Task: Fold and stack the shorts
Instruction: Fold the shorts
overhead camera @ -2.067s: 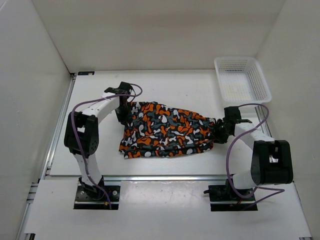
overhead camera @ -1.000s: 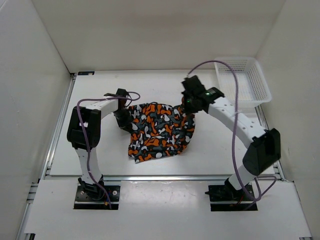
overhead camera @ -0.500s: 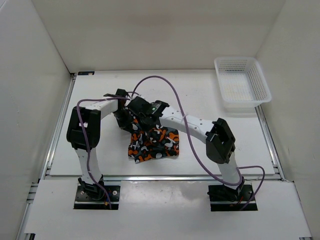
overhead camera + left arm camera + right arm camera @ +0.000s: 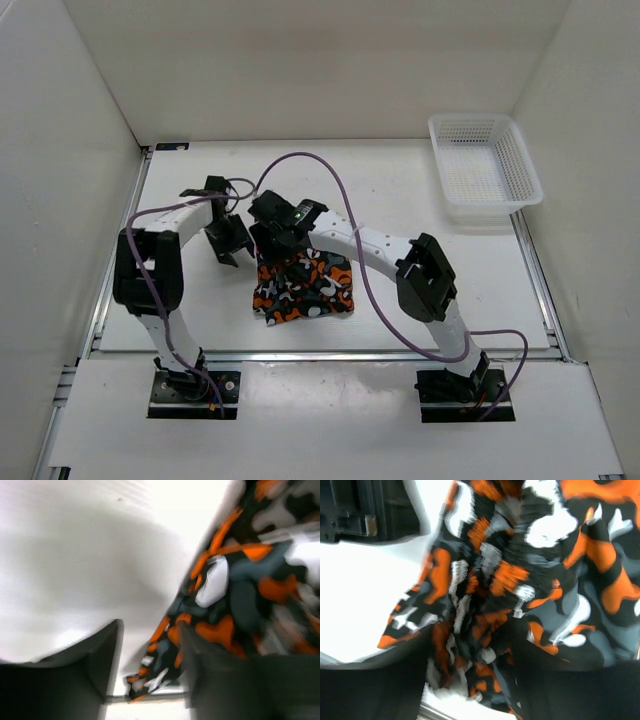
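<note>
The shorts [image 4: 303, 289] lie folded into a small, thick bundle near the table's front, between the two arms. My right gripper [image 4: 272, 238] hangs over the bundle's upper left corner. In the right wrist view its jaws stand apart, open, with bunched fabric of the shorts [image 4: 535, 575] lying loose between the fingers [image 4: 555, 685]. My left gripper [image 4: 225, 243] sits just left of the bundle, on bare table. It is open; the left wrist view shows the shorts [image 4: 240, 590] beside its right finger [image 4: 200, 655] and white table between the jaws.
A white mesh basket [image 4: 483, 168] stands at the back right corner. The right arm [image 4: 420, 280] reaches across the table's middle to the left, its purple cable [image 4: 320, 165] looping above. White walls close in the left, back and right sides.
The right gripper carried the shorts' right half leftward over the left half, making a narrow bundle, then opened. The left gripper opened too and drew back left off the fabric.
</note>
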### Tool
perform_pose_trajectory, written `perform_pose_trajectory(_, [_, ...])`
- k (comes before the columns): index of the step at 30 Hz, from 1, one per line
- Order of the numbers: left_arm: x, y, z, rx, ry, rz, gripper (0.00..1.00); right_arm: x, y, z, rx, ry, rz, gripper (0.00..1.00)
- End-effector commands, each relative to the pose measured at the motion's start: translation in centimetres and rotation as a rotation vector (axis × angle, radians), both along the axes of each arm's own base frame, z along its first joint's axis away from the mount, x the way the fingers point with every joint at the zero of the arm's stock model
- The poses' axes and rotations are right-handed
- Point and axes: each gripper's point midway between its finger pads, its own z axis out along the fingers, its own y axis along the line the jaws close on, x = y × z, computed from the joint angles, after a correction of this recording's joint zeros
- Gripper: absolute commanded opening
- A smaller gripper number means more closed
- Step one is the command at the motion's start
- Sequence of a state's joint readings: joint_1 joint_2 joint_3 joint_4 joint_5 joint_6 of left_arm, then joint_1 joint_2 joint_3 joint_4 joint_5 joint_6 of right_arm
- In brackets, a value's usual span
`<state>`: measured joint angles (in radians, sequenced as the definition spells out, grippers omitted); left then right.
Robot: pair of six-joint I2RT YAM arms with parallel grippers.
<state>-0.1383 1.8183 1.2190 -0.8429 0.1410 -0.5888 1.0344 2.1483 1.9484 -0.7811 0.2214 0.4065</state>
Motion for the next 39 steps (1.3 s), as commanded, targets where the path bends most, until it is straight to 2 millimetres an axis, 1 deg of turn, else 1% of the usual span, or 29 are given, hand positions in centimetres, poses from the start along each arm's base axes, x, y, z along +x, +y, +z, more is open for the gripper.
perform_pose_trajectory(1, [1.3, 1.4, 6.1, 0.022, -0.162, 0.026, 0.72, -0.4, 3.0, 3.6, 0.167, 0.001, 0.062, 0.82])
perform_pose_trajectory(2, [1.8, 1.8, 7.9, 0.018, -0.205, 0.041, 0.72, -0.5, 3.0, 4.9, 0.206, -0.017, 0.055, 0.87])
perform_pose_trajectory(4, [1.5, 2.5, 9.2, 0.027, -0.214, 0.059, 0.72, -0.5, 2.6, 5.9, 0.231, -0.036, 0.042, 0.88])
perform_pose_trajectory(5, [1.9, 3.0, 10.4, 0.029, -0.248, 0.060, 0.71, -0.5, 2.2, 7.8, 0.265, -0.072, 0.035, 0.88])
perform_pose_trajectory(6, [1.6, 3.2, 10.6, 0.037, -0.249, 0.063, 0.68, -0.5, 0.9, 6.8, 0.249, -0.058, 0.013, 0.88])
perform_pose_trajectory(7, [1.7, 3.4, 11.0, 0.053, -0.253, 0.058, 0.65, 0.2, -0.3, 7.2, 0.251, -0.074, -0.027, 0.86])
perform_pose_trajectory(8, [1.9, 3.4, 11.6, 0.054, -0.275, 0.049, 0.62, 0.6, -1.4, 9.4, 0.307, -0.105, -0.052, 0.84])
perform_pose_trajectory(9, [1.7, 3.6, 11.5, 0.064, -0.266, 0.051, 0.53, 0.3, -3.4, 7.5, 0.272, -0.085, -0.085, 0.83])
perform_pose_trajectory(10, [1.6, 3.7, 11.9, 0.066, -0.279, 0.041, 0.48, 0.2, -4.6, 7.4, 0.279, -0.083, -0.107, 0.79])
perform_pose_trajectory(11, [1.3, 3.7, 11.8, 0.066, -0.274, 0.041, 0.43, 0.9, -6.6, 9.3, 0.322, -0.118, -0.154, 0.70])
perform_pose_trajectory(12, [1.1, 3.0, 11.8, 0.054, -0.275, 0.012, 0.41, 0.5, -9.0, 7.1, 0.278, -0.088, -0.199, 0.67])
perform_pose_trajectory(13, [0.8, 2.3, 11.7, 0.036, -0.277, -0.005, 0.41, 0.3, -10.7, 8.2, 0.301, -0.106, -0.221, 0.60])
perform_pose_trajectory(14, [0.7, 0.9, 11.5, 0.010, -0.286, -0.042, 0.41, 1.1, -12.8, 7.9, 0.299, -0.104, -0.280, 0.57])
perform_pose_trajectory(16, [-0.4, -1.1, 10.8, -0.038, -0.272, -0.105, 0.54, 0.7, -16.3, 6.9, 0.287, -0.097, -0.343, 0.53])
perform_pose_trajectory(17, [-1.0, -2.6, 10.9, -0.055, -0.279, -0.153, 0.62, 1.5, -18.2, 6.6, 0.288, -0.090, -0.392, 0.51])
perform_pose_trajectory(18, [-1.6, -3.4, 10.1, -0.062, -0.263, -0.155, 0.82, 1.6, -19.4, 6.3, 0.290, -0.083, -0.414, 0.51])
perform_pose_trajectory(19, [-2.0, -4.1, 9.7, -0.067, -0.256, -0.169, 0.92, 1.7, -21.6, 5.5, 0.280, -0.069, -0.463, 0.51])
perform_pose_trajectory(21, [-3.2, -5.6, 8.1, -0.070, -0.215, -0.211, 1.00, 1.7, -22.8, 5.1, 0.293, -0.045, -0.486, 0.51])
perform_pose_trajectory(22, [-3.2, -6.1, 7.6, -0.075, -0.213, -0.211, 1.00, 2.0, -23.8, 5.1, 0.294, -0.048, -0.507, 0.51])
perform_pose_trajectory(24, [-3.5, -7.0, 5.9, -0.083, -0.175, -0.224, 1.00, 2.0, -24.3, 4.7, 0.296, -0.032, -0.519, 0.52])
perform_pose_trajectory(25, [-3.6, -7.5, 5.4, -0.082, -0.165, -0.239, 0.93, 2.3, -24.6, 4.7, 0.292, -0.037, -0.522, 0.52])
perform_pose_trajectory(28, [-2.6, -7.3, 3.6, -0.021, -0.141, -0.239, 0.79, 2.5, -24.7, 5.0, 0.299, -0.042, -0.516, 0.54])
perform_pose_trajectory(30, [-1.8, -7.3, 3.3, 0.000, -0.142, -0.234, 0.49, 2.4, -24.5, 4.7, 0.298, -0.029, -0.512, 0.54])
perform_pose_trajectory(32, [-1.5, -7.2, 2.9, 0.011, -0.132, -0.232, 0.26, 2.3, -24.6, 4.6, 0.291, -0.023, -0.513, 0.54])
perform_pose_trajectory(33, [-1.9, -7.1, 2.8, 0.016, -0.116, -0.233, 0.10, 2.4, -24.9, 5.0, 0.299, -0.032, -0.521, 0.54])
perform_pose_trajectory(35, [-1.3, -6.6, 3.7, 0.048, -0.139, -0.223, 0.10, 2.2, -25.6, 4.7, 0.283, -0.035, -0.529, 0.54])
perform_pose_trajectory(36, [-1.5, -6.2, 3.9, 0.065, -0.135, -0.220, 0.10, 2.4, -26.0, 5.2, 0.293, -0.048, -0.540, 0.54])
perform_pose_trajectory(37, [-1.5, -5.9, 5.2, 0.078, -0.153, -0.215, 0.10, 2.1, -26.1, 5.1, 0.293, -0.048, -0.540, 0.54])
perform_pose_trajectory(39, [-1.3, -4.7, 6.2, 0.120, -0.168, -0.177, 0.10, 2.3, -26.9, 5.0, 0.287, -0.054, -0.542, 0.54])
